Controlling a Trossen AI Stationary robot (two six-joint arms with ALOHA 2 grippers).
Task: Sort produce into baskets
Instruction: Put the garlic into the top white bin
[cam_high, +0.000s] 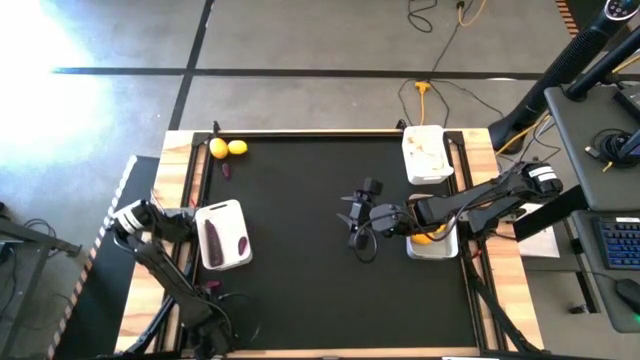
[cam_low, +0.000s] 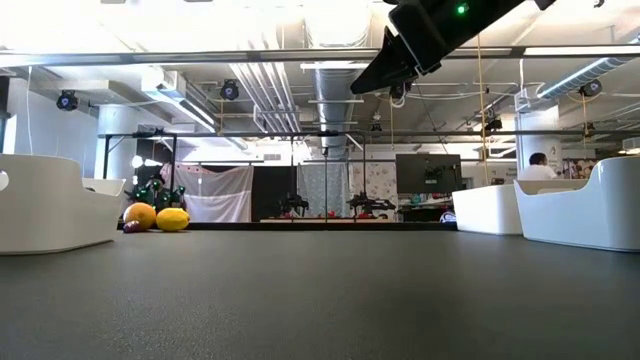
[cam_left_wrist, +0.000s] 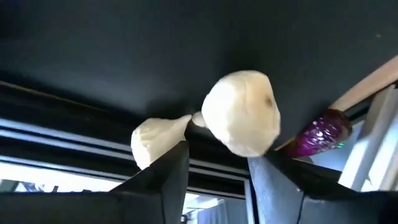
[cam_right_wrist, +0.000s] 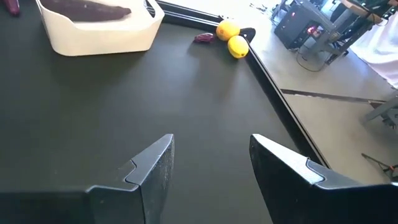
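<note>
My left gripper (cam_left_wrist: 217, 152) is open at the table's near left corner (cam_high: 213, 297). Just past its fingertips lie two whitish garlic bulbs, a larger one (cam_left_wrist: 242, 121) and a smaller one (cam_left_wrist: 155, 140), with a purple piece (cam_left_wrist: 320, 134) beside them at the mat's edge. My right gripper (cam_right_wrist: 208, 149) is open and empty above the middle of the mat (cam_high: 360, 225). An orange, a lemon and a small purple piece (cam_high: 227, 170) lie at the far left corner. One tray (cam_high: 222, 235) holds purple pieces, one (cam_high: 425, 152) garlic, one (cam_high: 432, 240) lemons. My left gripper's fingers stand on either side of the larger garlic bulb's near end (cam_left_wrist: 239, 149); whether a fingertip (cam_left_wrist: 264, 165) touches it, I cannot tell. The bulb lies on the mat.
Raised rails (cam_high: 190, 200) run along the mat's left and right sides. The right arm (cam_high: 480, 200) reaches over the lemon tray. The low view shows an orange and a lemon far left and trays at both sides (cam_low: 590, 205). A person shows in the room behind (cam_low: 540, 165).
</note>
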